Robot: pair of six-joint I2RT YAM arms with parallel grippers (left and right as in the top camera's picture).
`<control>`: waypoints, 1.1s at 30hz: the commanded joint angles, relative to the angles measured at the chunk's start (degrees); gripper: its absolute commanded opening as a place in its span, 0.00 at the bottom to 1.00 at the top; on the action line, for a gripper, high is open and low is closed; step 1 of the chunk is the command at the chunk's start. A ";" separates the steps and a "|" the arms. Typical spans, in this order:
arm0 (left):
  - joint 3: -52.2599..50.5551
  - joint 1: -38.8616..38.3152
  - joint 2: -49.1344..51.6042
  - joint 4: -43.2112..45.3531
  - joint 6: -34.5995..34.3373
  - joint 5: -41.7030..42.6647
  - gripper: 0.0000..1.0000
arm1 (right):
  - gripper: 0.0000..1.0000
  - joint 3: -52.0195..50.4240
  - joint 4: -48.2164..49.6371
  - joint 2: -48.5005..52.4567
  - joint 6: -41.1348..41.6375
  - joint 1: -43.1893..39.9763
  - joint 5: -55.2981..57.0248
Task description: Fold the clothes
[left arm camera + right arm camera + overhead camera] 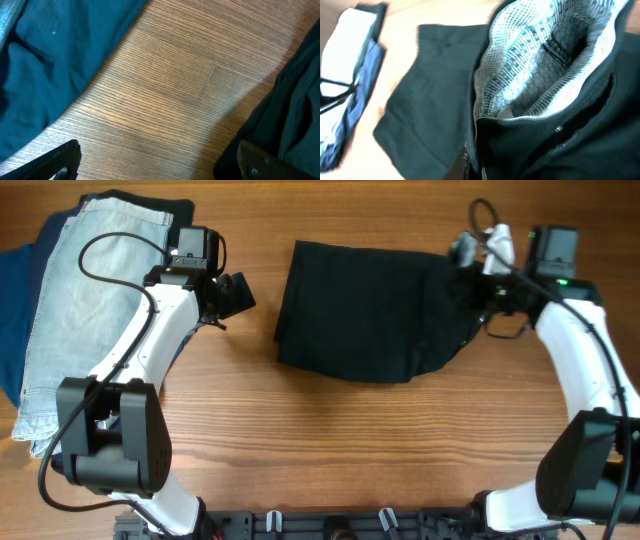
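Observation:
The black shorts lie in the middle of the table, partly folded. Their right end is lifted toward my right gripper. In the right wrist view the gripper is shut on the black waistband edge. The pale grey-white mesh lining gapes open above it, and one flat leg spreads to the left. My left gripper is open and empty just left of the shorts. In the left wrist view its fingers straddle bare wood, with the shorts' edge by the right finger.
Light-wash denim shorts lie on navy blue garments at the far left. The navy fabric also shows in the left wrist view. Bare wooden table lies in front of the shorts.

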 commanded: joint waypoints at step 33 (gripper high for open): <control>-0.04 0.13 0.81 0.48 -1.84 2.60 1.00 | 0.04 1.27 -5.60 -1.16 19.69 -1.86 13.64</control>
